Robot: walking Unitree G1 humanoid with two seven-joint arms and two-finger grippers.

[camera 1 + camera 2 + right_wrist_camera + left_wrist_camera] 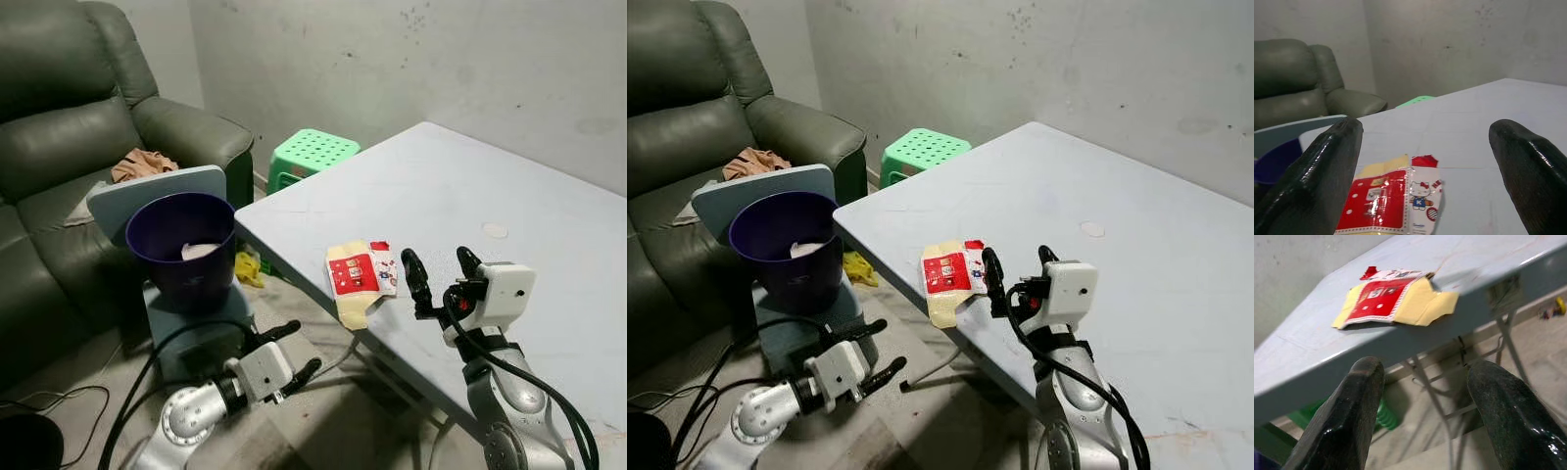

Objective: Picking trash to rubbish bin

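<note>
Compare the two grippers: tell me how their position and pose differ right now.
The right gripper is raised above the table, just behind the red and yellow wrapper; the left gripper is lower, beside the table's edge, at about table-top height. The right gripper's fingers point up and forward towards the wrapper; the left gripper's fingers reach sideways towards the table's edge. Both are open and hold nothing.

red packet [361, 277] on grey table [509, 196]
</note>
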